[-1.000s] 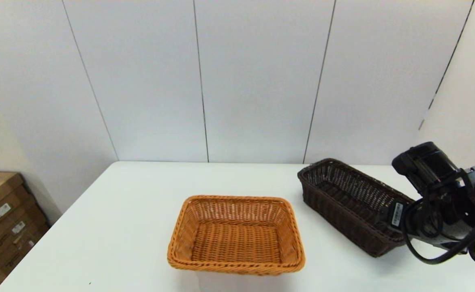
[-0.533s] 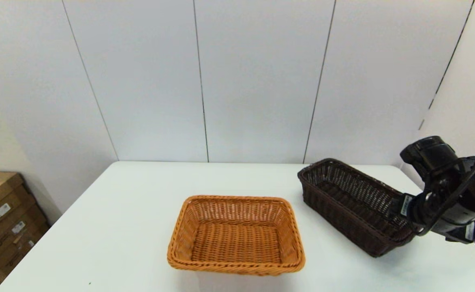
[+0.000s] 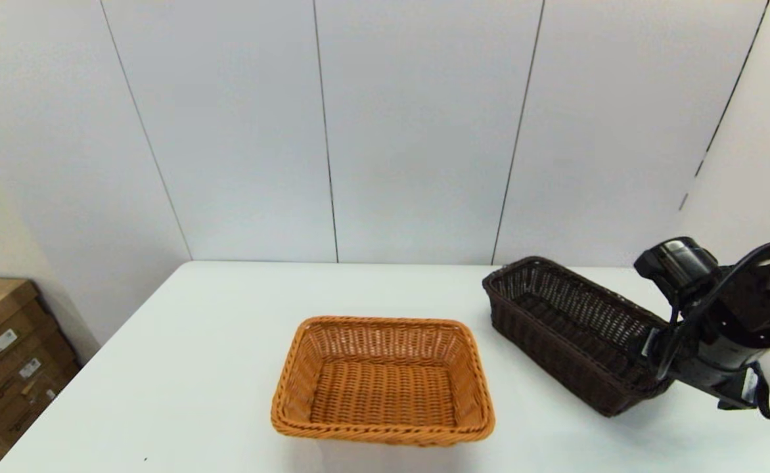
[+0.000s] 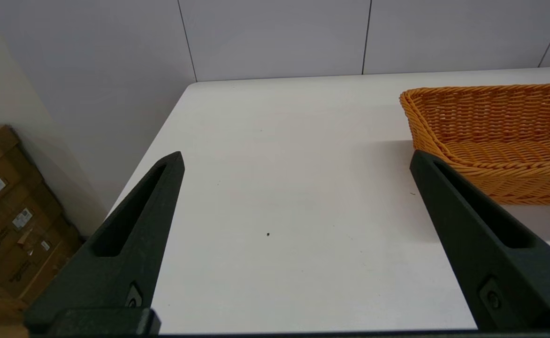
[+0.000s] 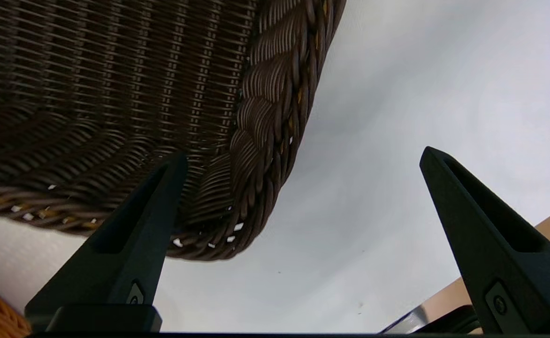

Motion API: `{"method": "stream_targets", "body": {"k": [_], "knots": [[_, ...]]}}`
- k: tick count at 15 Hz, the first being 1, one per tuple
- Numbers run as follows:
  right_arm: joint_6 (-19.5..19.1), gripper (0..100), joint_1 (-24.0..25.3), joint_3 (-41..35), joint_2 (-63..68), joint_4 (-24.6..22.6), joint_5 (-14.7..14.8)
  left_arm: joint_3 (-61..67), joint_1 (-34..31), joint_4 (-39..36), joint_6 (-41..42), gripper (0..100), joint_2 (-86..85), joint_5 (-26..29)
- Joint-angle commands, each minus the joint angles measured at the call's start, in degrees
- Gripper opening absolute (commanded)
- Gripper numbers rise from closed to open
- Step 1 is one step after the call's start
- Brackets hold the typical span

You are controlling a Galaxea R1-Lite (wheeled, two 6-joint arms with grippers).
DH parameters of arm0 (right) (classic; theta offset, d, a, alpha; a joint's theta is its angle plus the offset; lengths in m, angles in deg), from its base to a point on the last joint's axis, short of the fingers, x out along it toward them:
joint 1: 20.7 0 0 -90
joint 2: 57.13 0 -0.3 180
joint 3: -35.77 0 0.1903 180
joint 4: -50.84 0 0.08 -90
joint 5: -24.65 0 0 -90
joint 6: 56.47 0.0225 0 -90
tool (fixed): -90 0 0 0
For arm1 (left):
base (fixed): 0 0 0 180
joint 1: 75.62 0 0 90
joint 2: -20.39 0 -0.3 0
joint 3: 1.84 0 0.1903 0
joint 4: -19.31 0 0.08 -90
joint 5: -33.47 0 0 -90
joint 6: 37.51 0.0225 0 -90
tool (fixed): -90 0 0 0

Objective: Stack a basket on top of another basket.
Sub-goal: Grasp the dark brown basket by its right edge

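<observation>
Head view shows the white tabletop (image 3: 194, 368) with the orange basket (image 3: 383, 380) sitting upright near its middle, toward the near edge. To its right and a little farther back lies the dark brown basket (image 3: 572, 332), also upright on the tabletop, its long side running from far left to near right. The two baskets are apart, with a strip of bare tabletop between them.

The right gripper (image 5: 298, 188) is at the near right end of the dark brown basket. In the head view the arm's black body and cables cover that end of the basket. In the right wrist view its jaws are spread wide: one black finger (image 5: 129, 234) lies over the inside of the basket's wall just behind the braided rim (image 5: 265, 141), and the other finger (image 5: 481, 225) is outside the basket over bare tabletop, so the rim corner stands between them. Neither finger can be seen pressing on the weave.

The left gripper (image 4: 296, 197) is high over the near left part of the tabletop, its jaws wide and holding nothing. The orange basket's left end shows just beyond one finger. Cardboard boxes (image 3: 4, 355) stand on the floor left of the tabletop.
</observation>
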Motion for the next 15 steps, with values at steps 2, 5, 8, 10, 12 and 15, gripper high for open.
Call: {"method": "stream_targets", "body": {"k": [2, 5, 8, 10, 12, 15], "knots": [[2.7, 100, 0.0, 0.1, 2.4, 0.0, 0.0, 0.1, 0.0, 0.0, 0.0, 100, 0.0, 0.0], [4.5, 100, 0.0, 0.4, 3.4, -0.2, -0.2, 0.1, 0.0, 0.0, 0.0, 100, 0.0, 0.0], [5.2, 100, -0.3, 1.0, 4.5, -0.5, -0.2, 0.1, 0.0, 0.0, 0.0, 100, 0.0, 0.0], [7.3, 100, -0.6, 2.9, 6.2, -0.5, -0.3, 0.1, 0.0, 0.0, 0.0, 100, 0.0, 0.0], [8.4, 100, -0.6, 3.8, 6.9, -0.3, -1.2, 0.1, 0.0, 0.0, 0.0, 100, 0.0, 0.0], [10.1, 100, -0.8, 5.2, 7.5, 0.2, -2.9, 0.1, 0.0, 0.0, 0.0, 100, 0.0, 0.0]]}}
